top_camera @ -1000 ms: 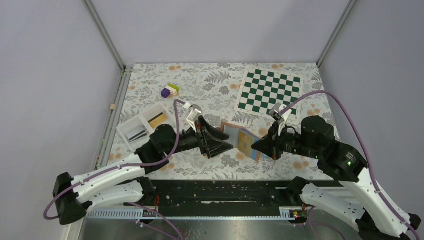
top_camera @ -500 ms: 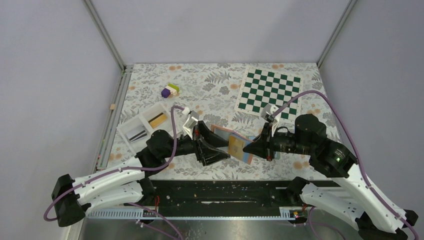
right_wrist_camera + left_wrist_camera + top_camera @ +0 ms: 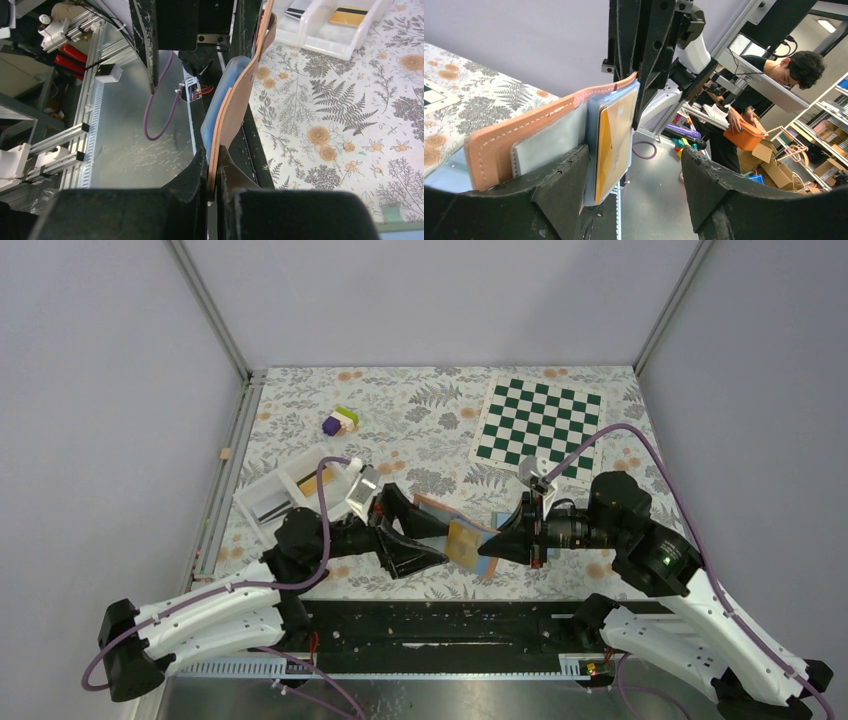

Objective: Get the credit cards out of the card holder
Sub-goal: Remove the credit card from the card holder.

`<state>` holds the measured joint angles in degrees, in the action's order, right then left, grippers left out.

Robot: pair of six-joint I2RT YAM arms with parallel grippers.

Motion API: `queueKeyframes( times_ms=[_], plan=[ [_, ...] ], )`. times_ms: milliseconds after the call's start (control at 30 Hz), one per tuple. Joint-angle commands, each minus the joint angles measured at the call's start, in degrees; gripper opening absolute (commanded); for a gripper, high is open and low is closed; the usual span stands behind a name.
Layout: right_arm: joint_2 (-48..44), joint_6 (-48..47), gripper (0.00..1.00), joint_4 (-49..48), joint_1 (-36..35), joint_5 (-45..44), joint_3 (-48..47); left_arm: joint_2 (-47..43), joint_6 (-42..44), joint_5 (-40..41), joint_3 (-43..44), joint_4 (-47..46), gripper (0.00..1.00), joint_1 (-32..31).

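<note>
One yellow card (image 3: 614,144) shows in the holder (image 3: 519,135), tucked in a clear page at the centre of the left wrist view. The holder is held up off the table, low centre of the top view. Over the last second both arms have slid down and left in that view. The right gripper (image 3: 214,182), clenched on the edge of the tan cover, has carried the holder toward the left arm. The left gripper (image 3: 633,152) has drawn back and risen a little, its jaws spread wide and grasping nothing. The card's page now stands between those open fingers, close to the left-hand one, so I judge the pull is being lined up, not yet begun; no card came out in this stretch. Another yellow card (image 3: 348,16) lies in the white tray (image 3: 320,41), upper right of the right wrist view. Whether a finger touches the page cannot be told, nor how many cards sit behind the blue pages. In the top view the grippers cover most of the holder, and the right wrist view shows its cover and a blue page only edge-on.
</note>
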<state>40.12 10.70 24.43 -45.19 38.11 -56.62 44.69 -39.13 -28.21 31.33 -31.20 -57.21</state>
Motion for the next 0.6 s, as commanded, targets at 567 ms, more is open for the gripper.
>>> queueKeyframes(
  times_ms=[567],
  plan=[
    [2.7,2.5,0.00,-9.1,0.7,9.1,0.1,5.6,-18.2,-11.0,-4.7,-31.8,0.43,0.2]
  ],
)
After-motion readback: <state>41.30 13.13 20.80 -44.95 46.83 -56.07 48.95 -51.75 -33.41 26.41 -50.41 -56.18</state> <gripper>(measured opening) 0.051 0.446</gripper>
